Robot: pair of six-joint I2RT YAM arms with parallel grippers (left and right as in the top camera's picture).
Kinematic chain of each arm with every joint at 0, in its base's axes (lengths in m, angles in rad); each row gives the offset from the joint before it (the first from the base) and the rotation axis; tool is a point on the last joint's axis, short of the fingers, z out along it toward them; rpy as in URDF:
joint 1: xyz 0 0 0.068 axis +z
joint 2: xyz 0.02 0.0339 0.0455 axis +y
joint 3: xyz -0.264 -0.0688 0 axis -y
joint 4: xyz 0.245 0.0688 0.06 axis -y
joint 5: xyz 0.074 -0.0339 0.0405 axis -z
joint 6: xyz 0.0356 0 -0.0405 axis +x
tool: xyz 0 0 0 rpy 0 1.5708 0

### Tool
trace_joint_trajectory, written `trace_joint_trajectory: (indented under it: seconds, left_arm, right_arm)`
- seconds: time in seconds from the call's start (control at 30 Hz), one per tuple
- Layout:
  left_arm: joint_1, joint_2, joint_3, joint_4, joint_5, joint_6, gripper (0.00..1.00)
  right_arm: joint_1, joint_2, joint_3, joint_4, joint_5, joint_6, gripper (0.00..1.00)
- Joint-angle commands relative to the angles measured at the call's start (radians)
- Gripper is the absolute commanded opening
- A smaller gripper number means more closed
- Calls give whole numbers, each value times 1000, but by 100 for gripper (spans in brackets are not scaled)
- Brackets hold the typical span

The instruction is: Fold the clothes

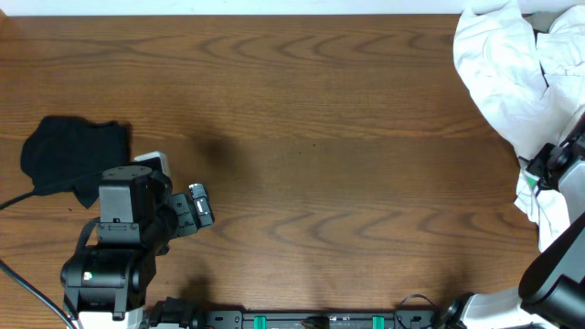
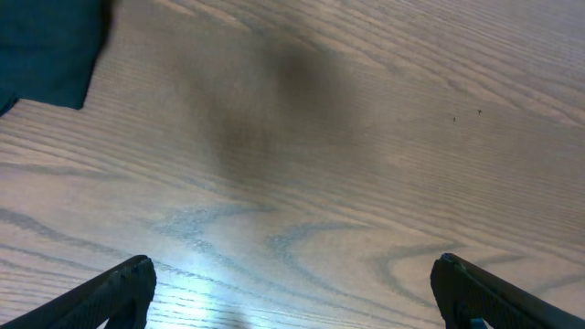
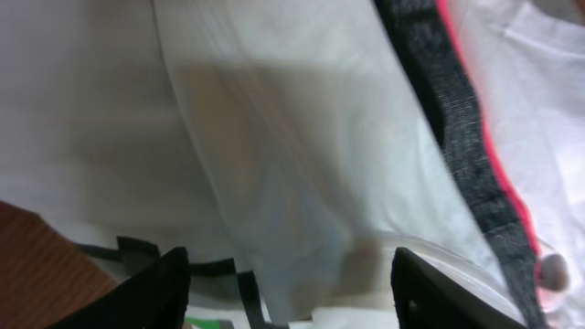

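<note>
Dark fingers of the right gripper fill the bottom of its wrist view. They are spread wide apart, with the shirt right beneath and between them, and they pinch nothing. White cloth covers nearly that whole view. At its lower edge shows a bit of the print: black lines with a scrap of green. A dark grey band edged in pink runs down across the cloth on the right; I cannot tell what garment it belongs to. A corner of brown desk shows at lower left.

From overhead, the shirt lies crumpled at the desk's right edge, from the far corner down to the right arm, which reaches in from the near right. Over bare wood by the near-left corner hovers the left gripper, its fingers spread wide and holding nothing. A black garment lies just beyond the left arm, well apart from the shirt.
</note>
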Motion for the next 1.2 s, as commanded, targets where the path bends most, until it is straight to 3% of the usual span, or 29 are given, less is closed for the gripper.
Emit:
trace_joint_trajectory:
  seconds: [0.0, 0.17, 0.27, 0.67, 0.73, 0.87, 1.17]
  left_arm:
    - [-3, 0, 20, -3, 0, -2, 98]
    - [-3, 0, 20, -3, 0, -2, 98]
    - [-3, 0, 20, -3, 0, -2, 98]
    - [-3, 0, 20, -3, 0, -2, 98]
    - [-3, 0, 20, -3, 0, -2, 98]
    - [-3, 0, 20, -2, 0, -2, 98]
    - [-3, 0, 20, -2, 0, -2, 98]
  right_arm:
    - [-14, 17, 5, 17, 22, -2, 66]
    - [-19, 18, 5, 44, 26, -2, 58]
    - [-23, 18, 5, 44, 27, -2, 46]
    - [-48, 18, 5, 38, 25, -2, 41]
    - [-48, 18, 5, 37, 25, -2, 31]
    - [-46, 18, 5, 34, 8, -2, 1]
    - [44, -106, 74, 25, -259, -60, 1]
